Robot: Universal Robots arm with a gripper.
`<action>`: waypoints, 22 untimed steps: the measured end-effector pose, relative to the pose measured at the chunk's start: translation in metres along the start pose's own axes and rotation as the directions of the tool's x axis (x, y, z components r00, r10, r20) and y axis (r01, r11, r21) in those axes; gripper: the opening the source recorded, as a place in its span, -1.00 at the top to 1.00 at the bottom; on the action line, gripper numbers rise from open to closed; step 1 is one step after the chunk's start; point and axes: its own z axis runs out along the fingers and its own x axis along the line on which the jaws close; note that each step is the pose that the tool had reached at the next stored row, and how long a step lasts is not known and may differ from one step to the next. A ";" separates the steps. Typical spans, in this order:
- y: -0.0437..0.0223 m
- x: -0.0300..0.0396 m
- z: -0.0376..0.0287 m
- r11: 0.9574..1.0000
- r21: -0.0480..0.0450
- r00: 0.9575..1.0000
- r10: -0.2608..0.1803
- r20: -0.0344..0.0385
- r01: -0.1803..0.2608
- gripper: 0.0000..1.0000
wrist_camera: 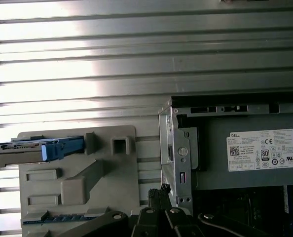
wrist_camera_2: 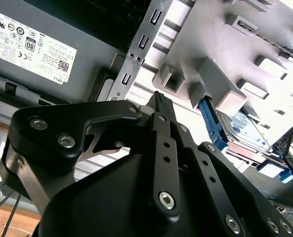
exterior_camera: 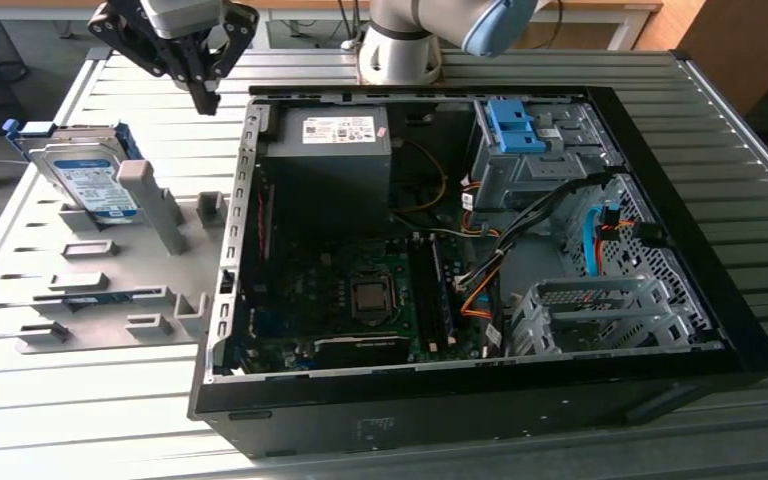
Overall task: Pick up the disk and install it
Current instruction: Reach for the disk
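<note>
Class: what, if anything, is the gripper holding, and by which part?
Nothing. The gripper is empty; the disk stands apart in the grey rack.

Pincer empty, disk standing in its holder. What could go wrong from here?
1. The pincer looks shut; if it stays unopened, it would likely knock the disk rather than grasp it.
2. It hangs close to the case rim; a low sweep could clip it.

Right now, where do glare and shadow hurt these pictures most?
First wrist view: sun glares off the ribbed table, bleaching its slats. Exterior view: the case interior sits in deep shadow while the disk is sunlit. Second wrist view: the rack washes out to white in places, and the gripper looms dark up close.
</note>
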 end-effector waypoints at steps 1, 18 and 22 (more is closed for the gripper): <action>0.0000 0.0000 0.0000 1.000 0.000 1.000 0.000 0.000 0.000 0.79; -0.0003 0.0096 0.0002 1.000 0.000 1.000 0.000 0.000 0.000 0.79; -0.0003 0.0123 0.0004 1.000 0.000 1.000 0.000 0.000 0.000 0.79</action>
